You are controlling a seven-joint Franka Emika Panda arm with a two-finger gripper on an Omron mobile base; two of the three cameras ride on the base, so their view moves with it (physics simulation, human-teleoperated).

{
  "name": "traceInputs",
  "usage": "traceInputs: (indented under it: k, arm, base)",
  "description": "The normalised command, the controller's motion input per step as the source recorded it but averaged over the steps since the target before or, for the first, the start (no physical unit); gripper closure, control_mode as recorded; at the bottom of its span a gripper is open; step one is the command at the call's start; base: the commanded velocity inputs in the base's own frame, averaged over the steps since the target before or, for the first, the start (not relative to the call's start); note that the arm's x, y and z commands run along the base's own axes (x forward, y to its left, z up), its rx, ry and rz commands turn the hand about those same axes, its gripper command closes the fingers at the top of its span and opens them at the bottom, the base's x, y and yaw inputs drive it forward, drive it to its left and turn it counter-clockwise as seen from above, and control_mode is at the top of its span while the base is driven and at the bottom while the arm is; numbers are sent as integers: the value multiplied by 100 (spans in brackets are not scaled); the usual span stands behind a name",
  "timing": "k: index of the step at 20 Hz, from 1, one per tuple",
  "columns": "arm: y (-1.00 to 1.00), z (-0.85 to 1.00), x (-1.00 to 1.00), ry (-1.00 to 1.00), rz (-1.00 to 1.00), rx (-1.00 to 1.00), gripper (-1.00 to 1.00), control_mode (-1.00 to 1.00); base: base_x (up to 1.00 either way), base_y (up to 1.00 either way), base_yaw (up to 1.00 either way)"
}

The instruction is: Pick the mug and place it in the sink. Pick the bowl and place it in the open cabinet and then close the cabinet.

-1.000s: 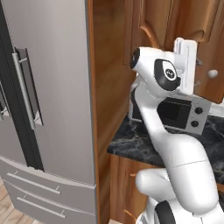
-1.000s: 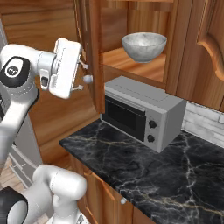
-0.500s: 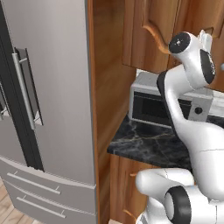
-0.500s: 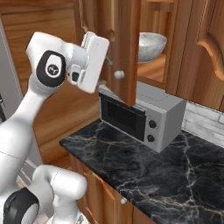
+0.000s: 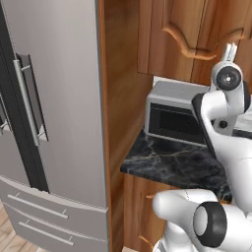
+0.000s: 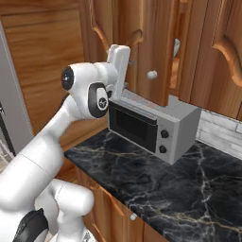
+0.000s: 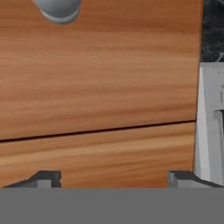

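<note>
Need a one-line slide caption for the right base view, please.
White arm pressing the brown upper cabinet door nearly shut above the grey microwave on the black marble counter.

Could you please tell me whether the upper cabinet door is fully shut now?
Not quite: the cabinet door stands slightly ajar, and the bowl shows through the gap at its right edge.

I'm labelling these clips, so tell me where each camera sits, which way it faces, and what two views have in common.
Left base view: behind the arm's left, facing the fridge; white arm lower right.
Right base view: behind its right, facing the cabinet; arm lower left.
Hand view: on the hand, close against wood; gripper open.
Both base views share the microwave and counter.
</note>
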Motion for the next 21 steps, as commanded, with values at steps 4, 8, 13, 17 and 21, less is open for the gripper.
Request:
traceInputs:
  k: [4, 8, 13, 17, 21]
  arm:
    - [-65, -9, 100, -6, 17, 7, -100, -100]
    - [-70, 0, 100, 9, 7, 14, -100, -100]
    - [-46, 4, 100, 28, 0, 19, -100, -100]
    - [-30, 33, 100, 56, 0, 25, -100, -100]
    - [-22, 77, 74, 65, -3, 25, -100, -100]
  base:
    - [0, 0, 0]
    - [0, 0, 0]
    - [0, 0, 0]
    - [0, 0, 0]
    - [0, 0, 0]
